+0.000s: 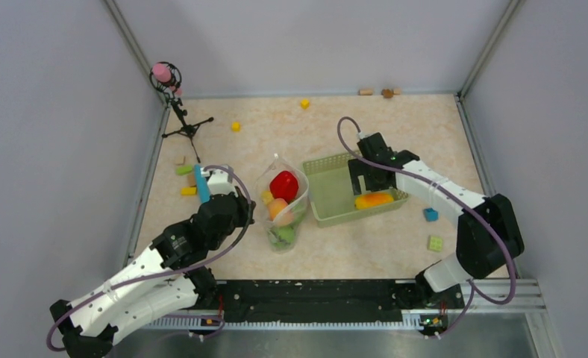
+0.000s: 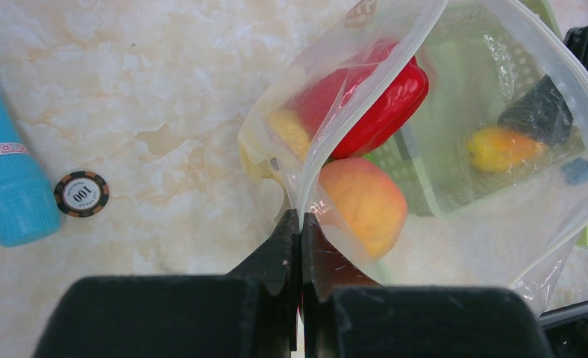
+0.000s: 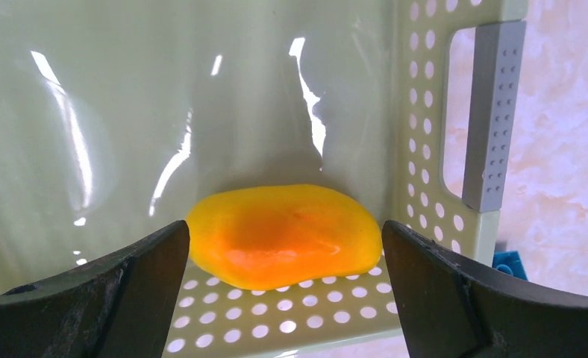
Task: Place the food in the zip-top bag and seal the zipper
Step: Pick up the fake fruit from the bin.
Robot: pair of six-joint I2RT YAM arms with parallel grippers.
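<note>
Left gripper [image 2: 300, 246]: fingers clenched flat together, pinching the mouth edge of the zip-top bag [image 2: 455, 112] at the zipper [image 2: 303, 195]. The mouth gapes open beyond the pinch. In the top view this gripper is hidden under its own wrist.

The bag lies on the tabletop [image 1: 351, 127] near the middle, slightly toward the left edge, just beside the green basket [image 1: 317, 165]. Whether the two touch cannot be told.

Food inside the bag:
- red pepper [image 1: 283, 184]
- peach [image 1: 277, 208]
- something yellow [image 1: 266, 197], mostly covered by the film
- green pieces [image 1: 282, 235] at the bag's near end, too crumpled over to identify

Right gripper [image 3: 285, 231]: fingers spread wide, at the basket, one finger at each end of a yellow-orange fruit [image 3: 283, 235] that lies on the basket floor against its perforated wall. Contact between fingertips and fruit cannot be judged. Glare covers parts of the basket floor in the right wrist view.

Left wrist view also shows a blue cylinder [image 2: 7, 186], cut off by the frame, and a poker chip [image 2: 81, 194] beside it. Through the bag film the basket and the right gripper appear blurred.

Small coloured blocks sit near the left and right edges, and yellow cubes [image 1: 235, 126] toward the far edge.
</note>
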